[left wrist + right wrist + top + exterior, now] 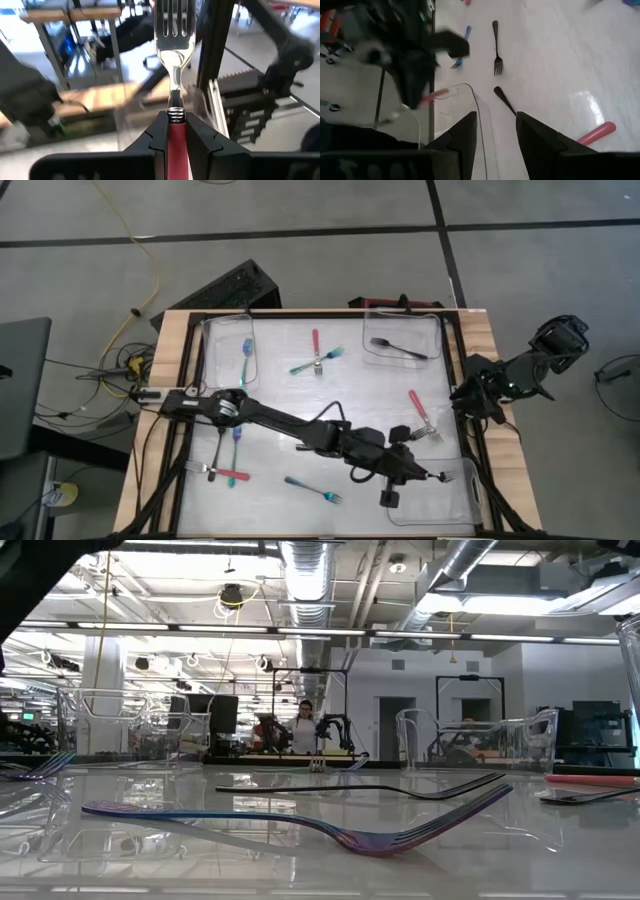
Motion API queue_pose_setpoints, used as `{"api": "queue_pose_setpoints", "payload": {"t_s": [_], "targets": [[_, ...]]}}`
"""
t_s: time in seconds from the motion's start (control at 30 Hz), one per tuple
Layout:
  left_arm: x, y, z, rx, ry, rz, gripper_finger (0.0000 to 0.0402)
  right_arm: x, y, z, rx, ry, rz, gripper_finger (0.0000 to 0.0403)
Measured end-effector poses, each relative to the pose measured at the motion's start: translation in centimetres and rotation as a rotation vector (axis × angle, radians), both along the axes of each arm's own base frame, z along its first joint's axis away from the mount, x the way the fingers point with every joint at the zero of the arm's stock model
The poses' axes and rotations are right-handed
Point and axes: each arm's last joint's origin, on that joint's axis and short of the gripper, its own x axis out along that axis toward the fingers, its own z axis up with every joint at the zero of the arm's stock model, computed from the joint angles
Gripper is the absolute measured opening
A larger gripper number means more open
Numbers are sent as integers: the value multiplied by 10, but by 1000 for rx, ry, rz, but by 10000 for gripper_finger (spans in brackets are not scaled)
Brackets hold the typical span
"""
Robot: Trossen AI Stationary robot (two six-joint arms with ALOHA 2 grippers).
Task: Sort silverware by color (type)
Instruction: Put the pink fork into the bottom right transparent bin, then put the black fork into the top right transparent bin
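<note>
My left gripper (428,474) reaches across the table to its near right corner, shut on a red-handled fork (175,75) whose metal tines (446,476) stick out over a clear tray (470,498). My right gripper (495,135) waits open beyond the table's right edge, nothing between its fingers. On the table lie other forks: red (420,413), red (316,342), teal (315,364), blue (237,442) and a crossed pair (218,472). A blue fork (247,352) lies in the far-left tray, a black one (400,347) in the far-right tray. My left gripper pinches the fork's red handle (176,142) between its two fingers, just behind the ribbed metal collar. The fingers run along the fork, about level, coming from the table's left. The neck and tines (173,25) jut straight out past the fingertips, lifted clear of the table.
Clear trays stand at the far left (225,330), far right (435,330) and near right. A black frame (462,360) runs round the table top. The middle of the table (370,395) is crossed by my left arm. A person (305,725) stands far off in the room.
</note>
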Motion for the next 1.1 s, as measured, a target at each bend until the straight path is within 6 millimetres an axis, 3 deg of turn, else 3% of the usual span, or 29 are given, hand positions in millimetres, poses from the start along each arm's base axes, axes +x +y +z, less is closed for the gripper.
{"api": "queue_pose_setpoints", "payload": {"t_s": [0.1,0.37,0.67,0.9,1.1], "targets": [[5,-5,-18,-10,13,-9,21,-2,-1,1,7,-7,-1,159],[2,-10,-35,25,131,-3,26,-4,-3,1,-3,-18,12,159],[2,-8,-37,57,156,19,161,-4,-3,1,-13,-22,20,159],[8,7,-30,2,92,-99,196,-4,-3,1,-8,-19,15,159],[11,32,5,-44,54,-248,188,-3,-3,1,-9,-19,15,159]]}}
